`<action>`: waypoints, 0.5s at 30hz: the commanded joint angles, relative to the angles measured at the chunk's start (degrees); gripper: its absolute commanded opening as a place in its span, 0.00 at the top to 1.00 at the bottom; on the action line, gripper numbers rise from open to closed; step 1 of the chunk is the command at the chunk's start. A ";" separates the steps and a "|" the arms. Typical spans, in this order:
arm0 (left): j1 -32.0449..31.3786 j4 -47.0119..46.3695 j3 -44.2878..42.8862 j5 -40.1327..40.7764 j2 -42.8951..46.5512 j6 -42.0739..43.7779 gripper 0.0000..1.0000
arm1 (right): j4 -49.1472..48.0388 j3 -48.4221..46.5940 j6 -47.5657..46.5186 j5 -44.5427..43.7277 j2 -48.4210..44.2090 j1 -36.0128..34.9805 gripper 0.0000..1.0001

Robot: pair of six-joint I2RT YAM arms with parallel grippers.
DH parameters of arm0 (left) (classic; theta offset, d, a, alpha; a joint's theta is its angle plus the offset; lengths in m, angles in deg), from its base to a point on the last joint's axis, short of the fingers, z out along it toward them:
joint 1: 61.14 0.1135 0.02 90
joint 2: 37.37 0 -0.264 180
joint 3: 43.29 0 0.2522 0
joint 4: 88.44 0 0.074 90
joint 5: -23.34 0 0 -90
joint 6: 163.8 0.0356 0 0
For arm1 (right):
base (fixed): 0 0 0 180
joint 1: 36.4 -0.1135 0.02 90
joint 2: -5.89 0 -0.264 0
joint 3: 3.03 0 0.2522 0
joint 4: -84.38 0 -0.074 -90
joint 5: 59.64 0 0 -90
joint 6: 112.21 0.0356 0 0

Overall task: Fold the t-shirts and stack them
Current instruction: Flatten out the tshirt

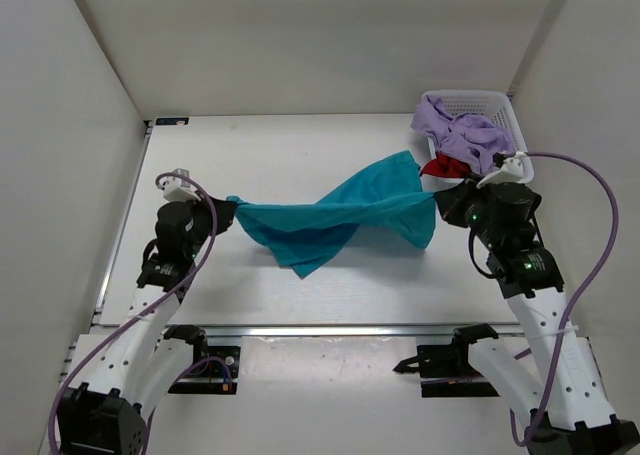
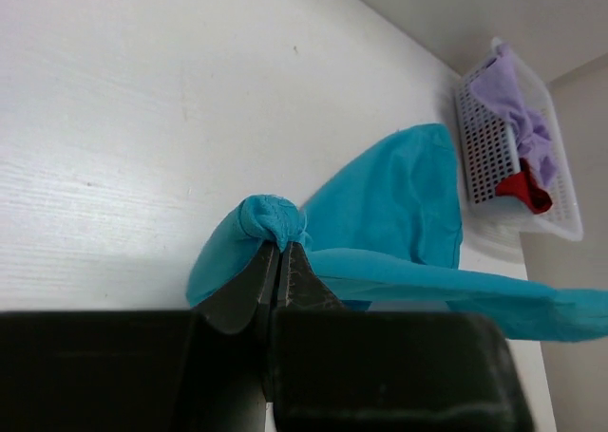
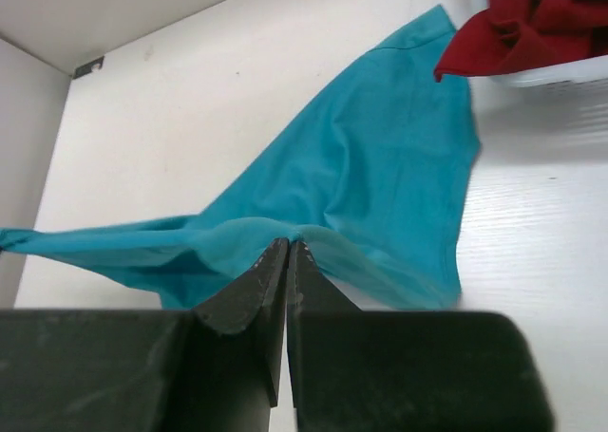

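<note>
The teal t-shirt point(image 1: 335, 215) hangs stretched between both arms above the table. My left gripper point(image 1: 226, 213) is shut on its left end, a bunched fold point(image 2: 274, 218) pinched at the fingertips. My right gripper point(image 1: 440, 203) is shut on the shirt's right edge point(image 3: 290, 234). The cloth sags and twists in the middle, with one corner lying toward the basket. The lavender t-shirt point(image 1: 455, 130) and the red t-shirt point(image 1: 445, 165) are crumpled in the white basket point(image 1: 500, 103); the red one hangs over its near rim point(image 3: 494, 33).
The white mesh basket point(image 2: 484, 152) stands at the table's back right corner. White walls enclose the table on the left, back and right. A metal rail point(image 1: 330, 329) runs along the near edge by the arm bases.
</note>
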 commanded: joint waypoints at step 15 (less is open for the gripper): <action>2.79 14.51 0.09 5.25 4.64 4.80 0.43 | 7.44 8.05 -5.09 2.86 -4.36 -2.00 1.00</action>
